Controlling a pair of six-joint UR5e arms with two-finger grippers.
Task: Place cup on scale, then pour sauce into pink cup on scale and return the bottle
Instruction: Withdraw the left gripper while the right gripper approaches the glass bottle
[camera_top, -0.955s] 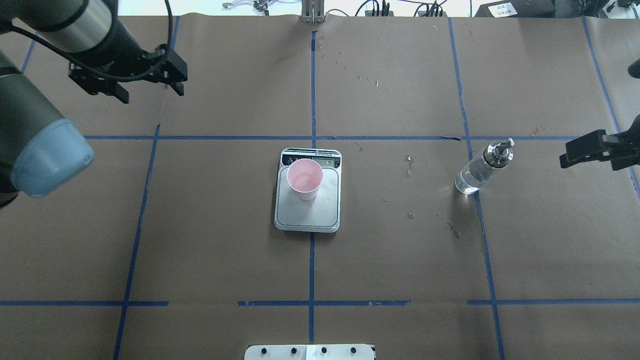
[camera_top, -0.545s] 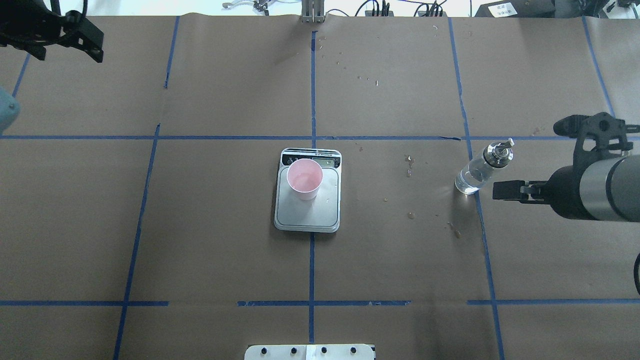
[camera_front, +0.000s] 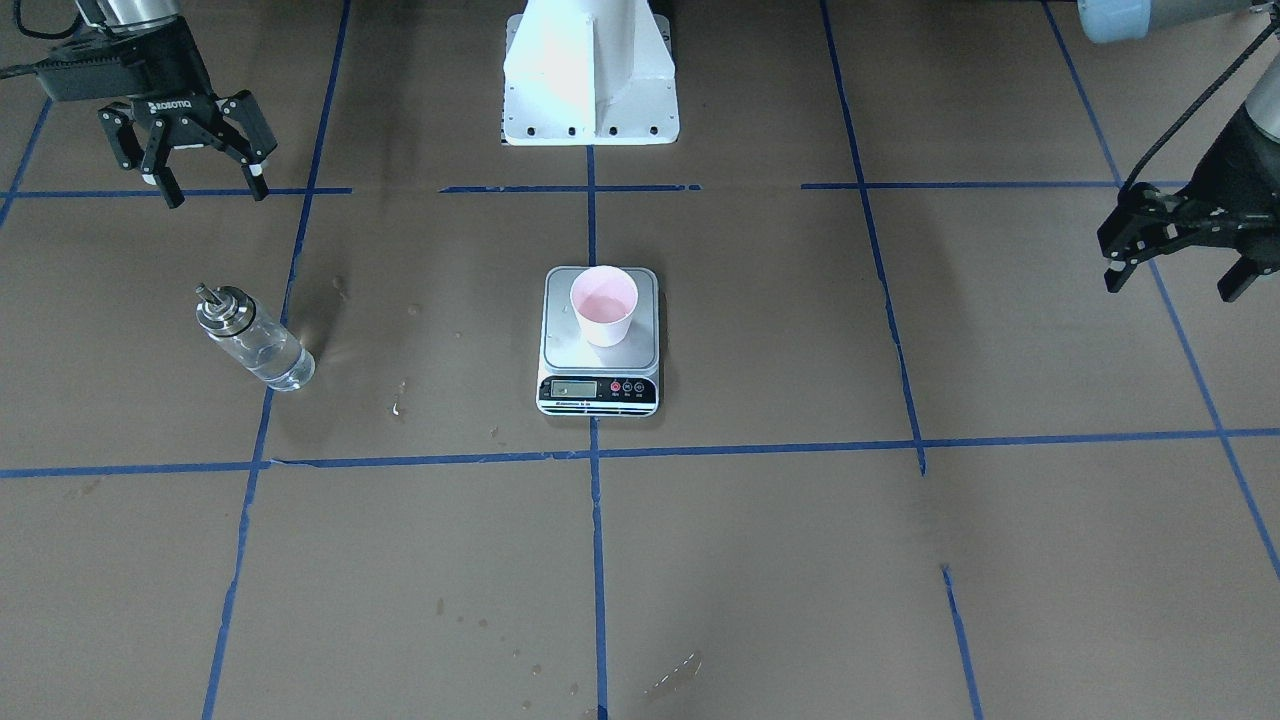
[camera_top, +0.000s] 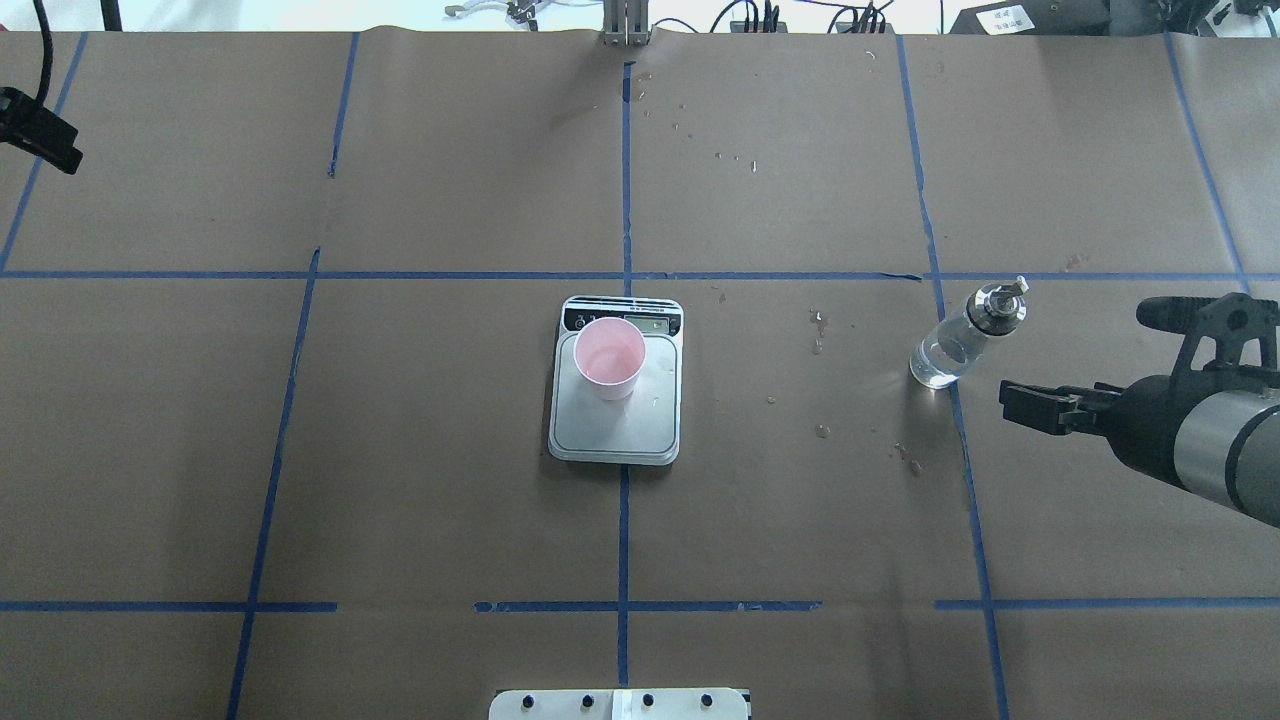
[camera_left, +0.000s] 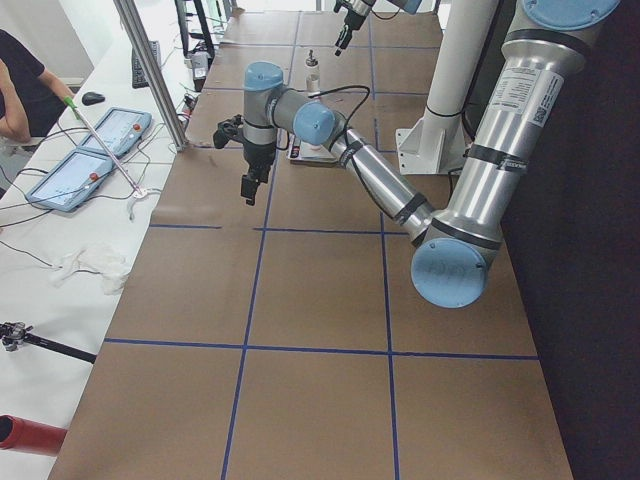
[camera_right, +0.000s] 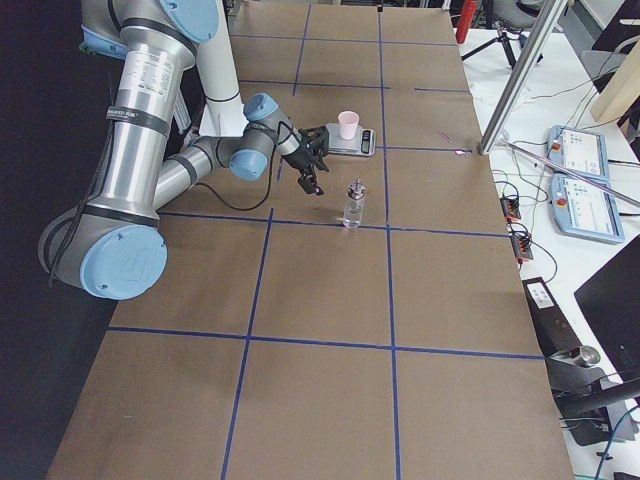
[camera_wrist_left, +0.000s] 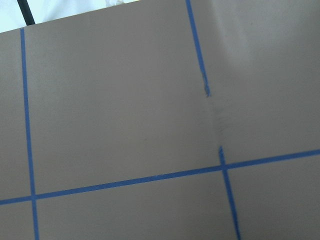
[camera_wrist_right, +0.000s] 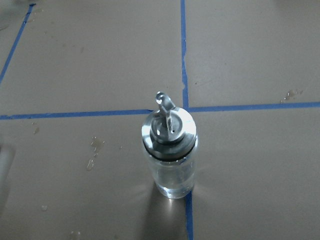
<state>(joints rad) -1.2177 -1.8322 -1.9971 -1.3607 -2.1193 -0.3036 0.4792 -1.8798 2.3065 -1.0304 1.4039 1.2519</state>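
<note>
The left gripper (camera_front: 1172, 285) has pulled away to the table's left edge, while the right gripper (camera_front: 218, 195) (jaws spread) has swung in near the bottle (camera_front: 262, 348).

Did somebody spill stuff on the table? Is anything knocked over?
Yes, a little. Small wet-looking drops and stains dot the brown paper between the scale and the bottle. Nothing is knocked over: the cup stands upright on the scale, and the bottle stands upright too.

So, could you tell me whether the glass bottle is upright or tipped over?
Upright: the glass bottle stands on its base, spout cap uppermost.
</note>
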